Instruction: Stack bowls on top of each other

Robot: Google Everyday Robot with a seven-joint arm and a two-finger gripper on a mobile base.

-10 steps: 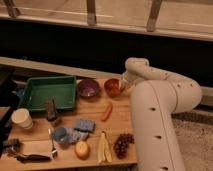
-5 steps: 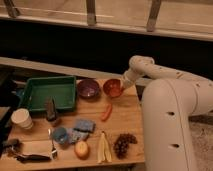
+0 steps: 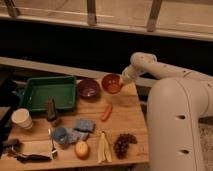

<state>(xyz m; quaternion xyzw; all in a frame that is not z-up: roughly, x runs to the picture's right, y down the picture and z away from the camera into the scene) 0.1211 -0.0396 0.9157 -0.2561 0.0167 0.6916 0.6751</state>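
Note:
The orange-red bowl (image 3: 111,84) is at the back of the wooden table (image 3: 125,117), slightly tilted. The dark purple bowl (image 3: 88,88) sits on the table just to its left, almost touching it. My gripper (image 3: 123,80) is at the orange-red bowl's right rim and shut on it. The white arm (image 3: 175,110) reaches in from the right.
A green tray (image 3: 47,92) stands left of the purple bowl, with a dark object (image 3: 51,110) in front of it. A white paper cup (image 3: 21,119), light-blue cup (image 3: 61,135), blue sponge (image 3: 82,125), red pepper (image 3: 106,112), apple (image 3: 81,149), banana (image 3: 103,147) and grapes (image 3: 124,145) lie nearer.
The orange-red bowl has risen slightly with the gripper at its rim. The arm's body has swung to the right. The purple bowl has not moved.

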